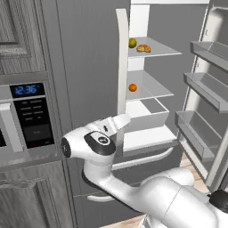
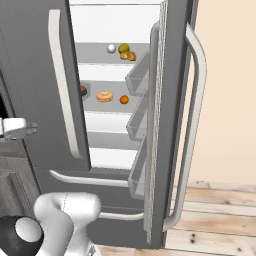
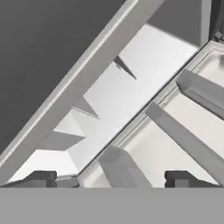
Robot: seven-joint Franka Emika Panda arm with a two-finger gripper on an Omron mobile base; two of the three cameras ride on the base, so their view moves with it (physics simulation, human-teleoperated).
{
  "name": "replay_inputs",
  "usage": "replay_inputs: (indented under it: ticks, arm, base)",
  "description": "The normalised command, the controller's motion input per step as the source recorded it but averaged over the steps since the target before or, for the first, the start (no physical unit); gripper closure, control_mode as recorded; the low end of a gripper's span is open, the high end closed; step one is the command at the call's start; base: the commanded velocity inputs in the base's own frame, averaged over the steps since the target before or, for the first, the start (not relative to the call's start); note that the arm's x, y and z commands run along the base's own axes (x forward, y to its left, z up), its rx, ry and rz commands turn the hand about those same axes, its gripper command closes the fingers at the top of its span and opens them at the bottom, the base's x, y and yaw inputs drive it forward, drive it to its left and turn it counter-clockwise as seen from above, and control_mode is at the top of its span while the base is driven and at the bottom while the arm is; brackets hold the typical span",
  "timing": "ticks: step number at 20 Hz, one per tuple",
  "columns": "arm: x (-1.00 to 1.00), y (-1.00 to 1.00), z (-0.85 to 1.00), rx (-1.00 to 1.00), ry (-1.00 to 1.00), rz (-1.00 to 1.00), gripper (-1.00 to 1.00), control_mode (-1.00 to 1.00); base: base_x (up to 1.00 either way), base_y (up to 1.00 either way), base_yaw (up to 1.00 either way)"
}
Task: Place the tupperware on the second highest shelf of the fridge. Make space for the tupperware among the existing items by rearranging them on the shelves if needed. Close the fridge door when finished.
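With the fridge [image 2: 170, 125] door swung wide, the gripper [image 3: 111, 177] is held spread and empty. Shelf access is probably being kept clear.

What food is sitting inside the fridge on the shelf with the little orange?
On that shelf sit the small orange, a tan bagel-like ring and a dark thing half hidden by the closed door, so anything farther left is covered.

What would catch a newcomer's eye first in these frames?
The fridge stands with its right door swung wide, showing white shelves. On an upper shelf sit a white ball, a yellow-green fruit and a brown pastry; the shelf below holds a bagel-like ring and a small orange. The end effector hangs open.
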Motion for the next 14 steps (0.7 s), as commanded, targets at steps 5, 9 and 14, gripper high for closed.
replay_inputs:
  ticks: [5, 9, 14]
  arm:
    - [-1.0, -0.92, 0.43, 0.61, -0.23, 0.2, -1.0, -1.0]
    - [-1.0, -0.89, 0.39, 0.61, -0.04, 0.17, -1.0, -1.0]
    - [-0.94, -0.53, 0.43, 0.6, -0.01, 0.02, -1.0, -1.0]
  base:
    - [0.0, 0.0, 0.0]
    - [0.0, 0.0, 0.0]
    - [0.0, 0.0, 0.0]
